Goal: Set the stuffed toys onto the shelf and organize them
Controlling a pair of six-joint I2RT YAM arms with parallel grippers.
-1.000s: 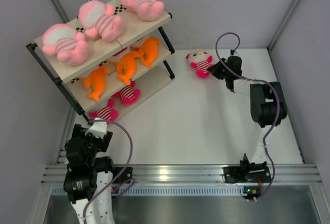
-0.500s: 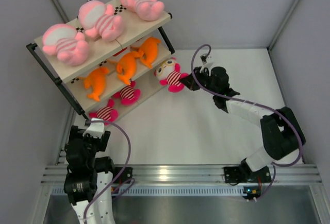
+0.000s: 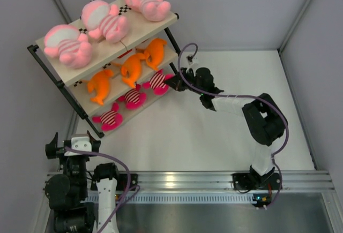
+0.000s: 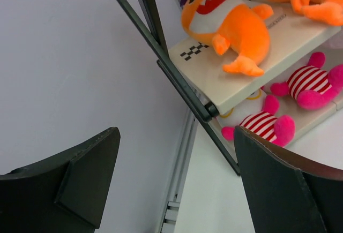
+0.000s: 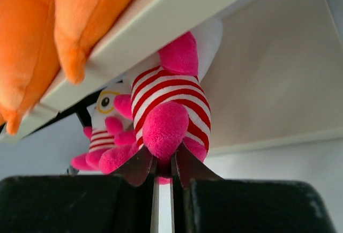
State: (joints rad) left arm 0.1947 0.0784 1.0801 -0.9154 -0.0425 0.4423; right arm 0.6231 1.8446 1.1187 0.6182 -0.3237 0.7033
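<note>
Right gripper point(image 5: 162, 164) clamps striped doll point(image 5: 172, 107) on shelf point(image 3: 136, 29); left gripper point(image 4: 176, 136) gapes empty; late release could drag it out.

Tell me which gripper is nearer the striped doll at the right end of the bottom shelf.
Right. The right gripper pinches a foot of the striped doll; the left gripper hangs open back by its base, far from it.

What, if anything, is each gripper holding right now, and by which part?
The right gripper pinches a striped doll by a pink leg; the left gripper is open and holds nothing.
</note>
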